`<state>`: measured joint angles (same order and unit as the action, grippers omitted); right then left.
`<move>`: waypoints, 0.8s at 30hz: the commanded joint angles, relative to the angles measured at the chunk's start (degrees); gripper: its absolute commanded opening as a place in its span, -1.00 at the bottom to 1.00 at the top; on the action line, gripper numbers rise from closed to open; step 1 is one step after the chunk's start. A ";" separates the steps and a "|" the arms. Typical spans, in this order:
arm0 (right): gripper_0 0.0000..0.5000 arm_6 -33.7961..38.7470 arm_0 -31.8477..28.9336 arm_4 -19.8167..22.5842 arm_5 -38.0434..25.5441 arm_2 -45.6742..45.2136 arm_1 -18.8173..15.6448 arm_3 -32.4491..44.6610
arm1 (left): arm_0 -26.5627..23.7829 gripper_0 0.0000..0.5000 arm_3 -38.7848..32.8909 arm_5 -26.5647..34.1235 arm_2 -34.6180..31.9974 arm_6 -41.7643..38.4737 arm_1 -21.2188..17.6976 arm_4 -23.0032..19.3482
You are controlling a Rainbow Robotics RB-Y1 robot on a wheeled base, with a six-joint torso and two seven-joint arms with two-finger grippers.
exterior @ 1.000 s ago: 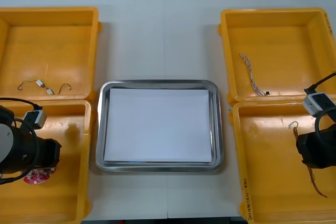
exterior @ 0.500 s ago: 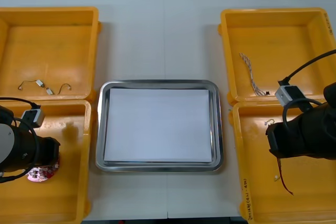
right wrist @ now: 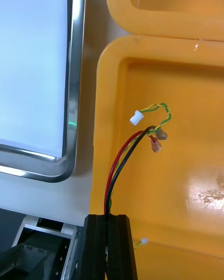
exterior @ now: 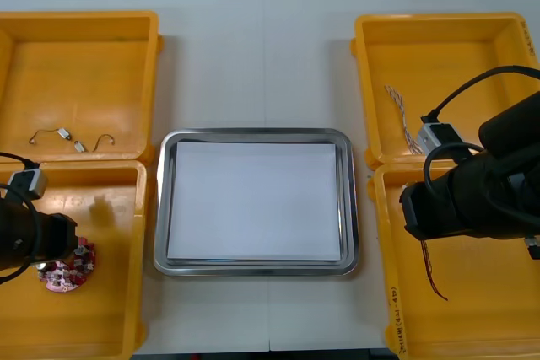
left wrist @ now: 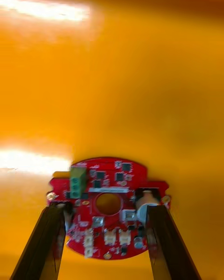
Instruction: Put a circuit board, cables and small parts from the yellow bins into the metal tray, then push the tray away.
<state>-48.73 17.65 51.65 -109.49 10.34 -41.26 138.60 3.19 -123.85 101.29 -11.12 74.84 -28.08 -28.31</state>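
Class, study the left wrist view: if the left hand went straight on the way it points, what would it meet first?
Most likely the round red circuit board, lying between the left hand's open fingers; past it is the yellow bin's floor. Depth is unclear.

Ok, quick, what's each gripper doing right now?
Left gripper: around the circuit board; grip cannot be told.
Right gripper: closed, holding a red and black cable.

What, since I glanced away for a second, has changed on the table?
The right hand, gripping the red and black cable, swung left toward the tray. The left hand drew back leftward, uncovering the circuit board. Tray and bins stayed put.
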 commanded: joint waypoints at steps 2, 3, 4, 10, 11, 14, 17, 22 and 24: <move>-1.00 0.30 3.36 -1.20 -0.51 0.47 2.94 -1.49 | -2.93 1.00 -2.71 4.26 -4.00 2.77 0.13 -0.87; -1.00 0.21 3.44 -1.64 -0.51 0.47 3.12 -1.49 | -3.28 1.00 -2.80 5.23 -4.53 2.68 0.05 -1.04; -1.00 0.30 3.53 -1.99 -0.51 0.47 3.21 -1.49 | -3.55 1.00 -2.89 5.67 -4.79 2.68 -0.04 -1.13; -1.00 -0.31 3.53 -2.52 -0.51 0.56 3.64 -2.10 | -4.51 1.00 -2.80 7.69 -6.29 2.59 -1.80 -2.10; -1.00 -0.40 3.53 -2.69 -0.51 0.56 3.64 -2.10 | -4.51 1.00 -2.80 7.69 -6.73 2.59 -2.06 -2.45; -1.00 -0.58 3.53 -3.04 -0.51 0.65 3.64 -2.10 | -4.69 1.00 -2.80 7.69 -8.04 2.59 -2.59 -3.41; -1.00 -0.67 3.53 -2.96 -0.51 0.65 3.64 -2.19 | -4.78 1.00 -2.53 7.34 -8.92 2.59 -2.59 -4.12; -1.00 -0.75 3.36 -3.04 -0.51 0.65 3.56 -2.19 | -4.95 1.00 0.01 5.41 -8.92 2.68 -2.59 -4.73; -1.00 -0.75 3.18 -3.22 -0.51 0.65 3.56 -2.19 | -5.13 1.00 1.77 4.18 -8.92 2.85 -2.59 -4.91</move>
<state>-48.77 19.62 49.11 -109.72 10.34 -38.20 136.03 -0.08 -123.43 107.22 -18.64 74.84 -28.46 -32.50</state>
